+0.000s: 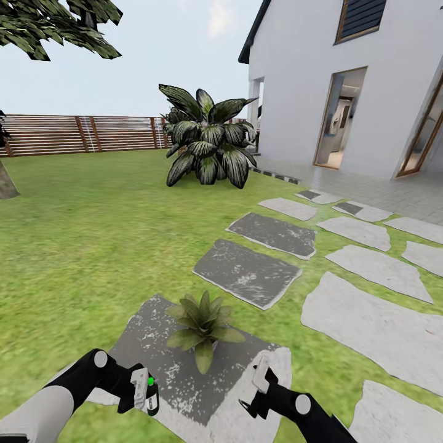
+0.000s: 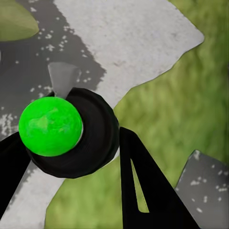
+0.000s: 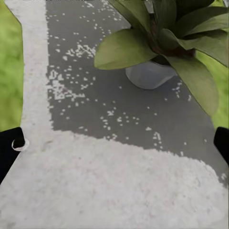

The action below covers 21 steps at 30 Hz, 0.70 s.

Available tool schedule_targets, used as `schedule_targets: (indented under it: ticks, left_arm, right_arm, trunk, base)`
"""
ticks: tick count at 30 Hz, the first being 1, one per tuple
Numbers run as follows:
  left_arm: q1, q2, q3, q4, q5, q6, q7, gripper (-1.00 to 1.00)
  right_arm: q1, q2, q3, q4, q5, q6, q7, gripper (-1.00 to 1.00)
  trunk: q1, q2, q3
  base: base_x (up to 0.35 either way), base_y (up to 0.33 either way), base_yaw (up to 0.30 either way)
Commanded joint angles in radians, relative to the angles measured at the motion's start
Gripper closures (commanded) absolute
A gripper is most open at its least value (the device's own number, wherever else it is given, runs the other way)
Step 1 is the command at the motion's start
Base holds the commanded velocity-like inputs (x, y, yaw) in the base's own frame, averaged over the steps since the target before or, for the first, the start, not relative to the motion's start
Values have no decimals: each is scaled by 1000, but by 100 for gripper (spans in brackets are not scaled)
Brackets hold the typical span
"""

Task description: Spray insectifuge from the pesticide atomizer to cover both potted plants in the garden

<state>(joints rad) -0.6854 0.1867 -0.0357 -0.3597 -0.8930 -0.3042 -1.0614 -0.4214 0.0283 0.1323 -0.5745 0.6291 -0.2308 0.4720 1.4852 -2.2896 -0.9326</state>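
One potted plant [image 1: 202, 327], a low rosette of green leaves, stands on a dark grey stepping slab [image 1: 166, 369] just ahead of both arms. In the right wrist view the same potted plant [image 3: 164, 40] shows close up in its small grey pot [image 3: 149, 75]. My left gripper [image 1: 142, 394] is shut on the pesticide atomizer [image 1: 151, 395], left of the plant. In the left wrist view the atomizer [image 2: 90, 138] is a dark round body with a bright green ball, held between the black fingers [image 2: 143, 191]. My right gripper [image 1: 259, 383] hangs open and empty, to the right of the plant.
Grey stepping slabs [image 1: 252, 274] lead across the lawn toward a paved strip by the white house [image 1: 320, 74]. A big dark-leaved bush [image 1: 209, 144] stands mid-lawn. A brown slat fence [image 1: 80, 133] closes the back, with a tree trunk [image 1: 6, 181] at far left.
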Motion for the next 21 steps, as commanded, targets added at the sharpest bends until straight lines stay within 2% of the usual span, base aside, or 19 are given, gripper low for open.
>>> schedule_targets:
  ticks: [1, 18, 19, 21]
  left_arm:
    - [0, 0, -4, -1, -1, -3, -2, 100]
    - [0, 0, -1, -6, 0, 0, -1, 100]
    - [0, 0, 0, -8, 1, 1, 1, 100]
    - [0, 0, 0, -10, 1, 2, 5, 100]
  right_arm:
    - [0, 0, -2, -2, 11, -5, 1, -100]
    - [0, 0, -5, 0, 9, -5, -3, -100]
    - [0, -2, -7, 3, 9, -5, -5, -100]
    - [0, -23, -9, 19, 8, -6, -22, -100]
  trunk:
    - [0, 0, -1]
    - [0, 0, -1]
    - [0, 0, -1]
    - [0, 0, -1]
  base:
    - [0, 0, 0]
    - [0, 0, 0]
    - [0, 0, 0]
    - [0, 0, 0]
